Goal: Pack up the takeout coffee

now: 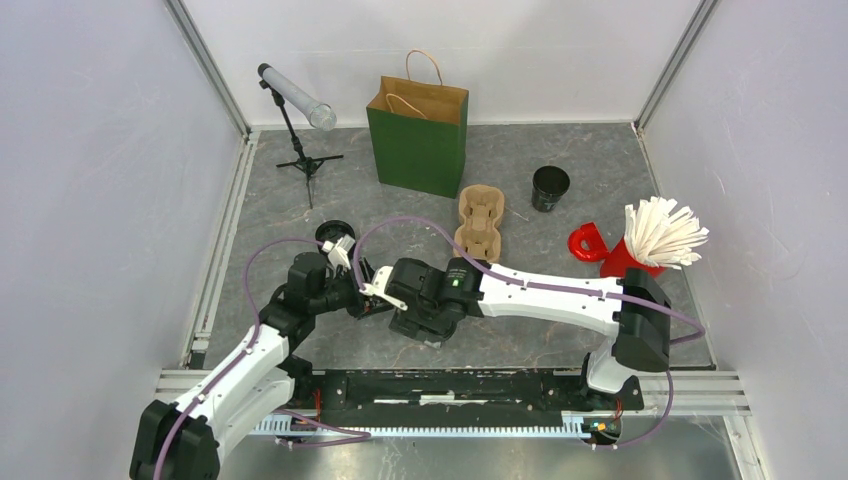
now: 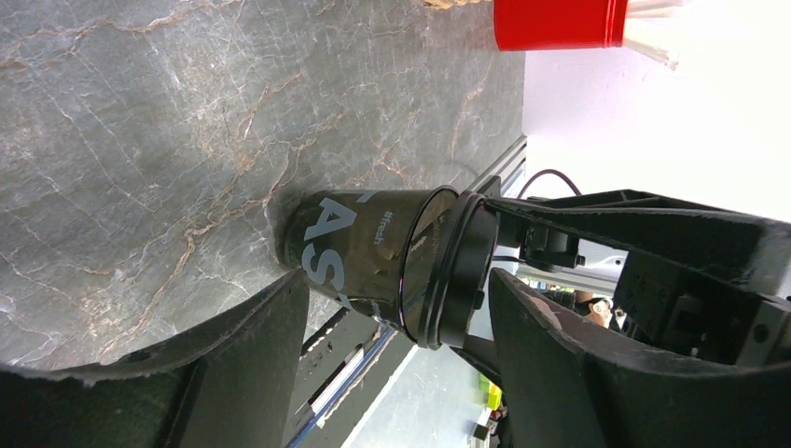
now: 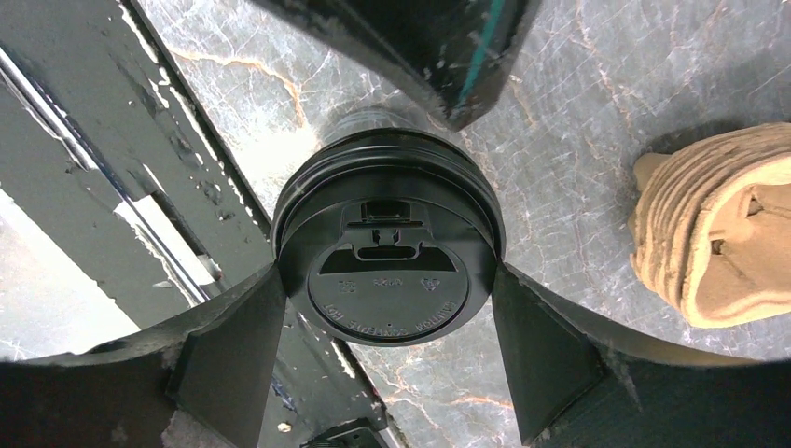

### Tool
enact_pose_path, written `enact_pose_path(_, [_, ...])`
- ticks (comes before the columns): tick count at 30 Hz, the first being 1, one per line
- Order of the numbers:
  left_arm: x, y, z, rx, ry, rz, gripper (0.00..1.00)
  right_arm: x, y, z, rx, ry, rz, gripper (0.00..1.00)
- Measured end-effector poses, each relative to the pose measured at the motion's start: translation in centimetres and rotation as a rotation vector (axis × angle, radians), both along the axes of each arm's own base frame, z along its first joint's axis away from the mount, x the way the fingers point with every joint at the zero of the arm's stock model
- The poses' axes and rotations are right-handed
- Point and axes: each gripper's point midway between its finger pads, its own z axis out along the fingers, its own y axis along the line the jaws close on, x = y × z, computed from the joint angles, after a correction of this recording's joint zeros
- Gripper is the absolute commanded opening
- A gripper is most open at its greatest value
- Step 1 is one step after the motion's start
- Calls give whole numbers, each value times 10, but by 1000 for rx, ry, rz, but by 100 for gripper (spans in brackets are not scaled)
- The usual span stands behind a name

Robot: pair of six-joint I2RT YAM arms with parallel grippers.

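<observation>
The takeout coffee point(image 2: 364, 252), a black cup with a black sip lid point(image 3: 387, 252), stands on the grey marbled table. My right gripper point(image 3: 387, 289) is over it and shut on the lid's rim, one finger on each side. My left gripper point(image 2: 399, 313) is part shut on the cup, its fingers either side of the cup from the side. In the top view both grippers meet near the table's front left point(image 1: 385, 292) and hide the cup. The brown pulp cup tray point(image 1: 480, 222) lies behind them and shows in the right wrist view point(image 3: 714, 233).
A green paper bag point(image 1: 420, 135) stands open at the back. A lidless black cup point(image 1: 550, 187) is right of the tray. A squat black round piece point(image 1: 334, 231) lies behind the left arm. A red cup of white sticks point(image 1: 640, 250), a red piece point(image 1: 585, 242) and a tripod point(image 1: 300, 110) are nearby.
</observation>
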Motion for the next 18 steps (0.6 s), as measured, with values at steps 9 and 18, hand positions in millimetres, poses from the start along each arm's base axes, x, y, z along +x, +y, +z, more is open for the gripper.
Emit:
enact_pose_path(9, [0, 0, 0, 0, 1, 0, 76, 15, 5, 14, 39, -12, -29, 82])
enact_pose_path(18, [0, 0, 0, -1, -1, 0, 76, 15, 1, 8, 13, 34, -25, 82])
